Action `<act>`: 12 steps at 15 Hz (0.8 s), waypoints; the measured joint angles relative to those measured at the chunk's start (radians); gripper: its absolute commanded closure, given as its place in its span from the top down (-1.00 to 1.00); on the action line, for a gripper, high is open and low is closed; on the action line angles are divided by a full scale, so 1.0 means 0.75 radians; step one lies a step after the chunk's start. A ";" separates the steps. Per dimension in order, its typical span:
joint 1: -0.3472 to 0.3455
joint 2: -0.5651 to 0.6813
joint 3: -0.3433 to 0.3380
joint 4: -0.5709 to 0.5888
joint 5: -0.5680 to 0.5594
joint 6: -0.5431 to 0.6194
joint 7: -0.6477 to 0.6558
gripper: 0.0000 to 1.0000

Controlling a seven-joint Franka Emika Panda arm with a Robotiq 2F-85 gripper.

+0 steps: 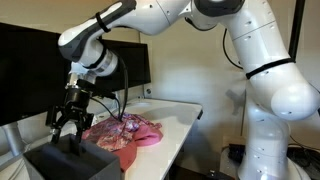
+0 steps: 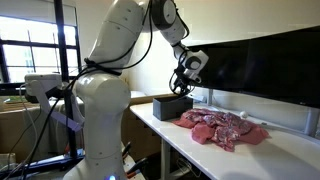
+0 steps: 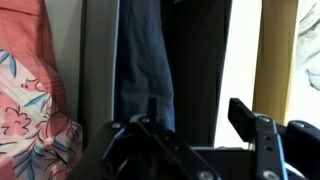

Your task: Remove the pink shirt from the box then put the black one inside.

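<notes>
From my seat the pink shirt (image 1: 125,131) reads as soft, matt, rumpled cloth with a printed pattern; the box (image 1: 68,158) at its eight o'clock looks matt black; the dark cloth (image 3: 145,60) at twelve o'clock in the wrist view falls in soft matt folds; the arm (image 1: 268,62) is smooth glossy white plastic; the gripper (image 1: 68,128) is matt black; the table (image 1: 178,118) is smooth white.

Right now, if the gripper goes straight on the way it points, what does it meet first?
Probably the dark cloth in the black box, straight ahead of the open gripper; depth is unclear. The pink shirt lies off to the side, outside the box.
</notes>
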 measured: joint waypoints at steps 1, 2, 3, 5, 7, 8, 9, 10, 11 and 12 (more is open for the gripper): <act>0.000 0.000 0.000 0.000 0.000 0.002 0.000 1.00; 0.000 0.000 0.000 0.000 0.000 0.004 0.000 1.00; 0.000 0.000 0.000 0.000 0.000 0.007 0.000 1.00; 0.000 0.000 0.000 0.000 -0.013 0.009 0.000 1.00; 0.000 0.000 0.000 0.000 -0.026 0.009 0.000 1.00; 0.000 0.000 -0.001 0.000 -0.036 0.009 0.000 1.00; 0.000 0.000 -0.002 0.000 -0.063 0.011 0.000 1.00; 0.001 0.000 -0.005 0.000 -0.100 0.012 0.000 1.00; 0.002 0.000 -0.009 0.000 -0.151 0.012 0.000 1.00; 0.005 0.000 -0.016 0.000 -0.204 0.012 0.001 1.00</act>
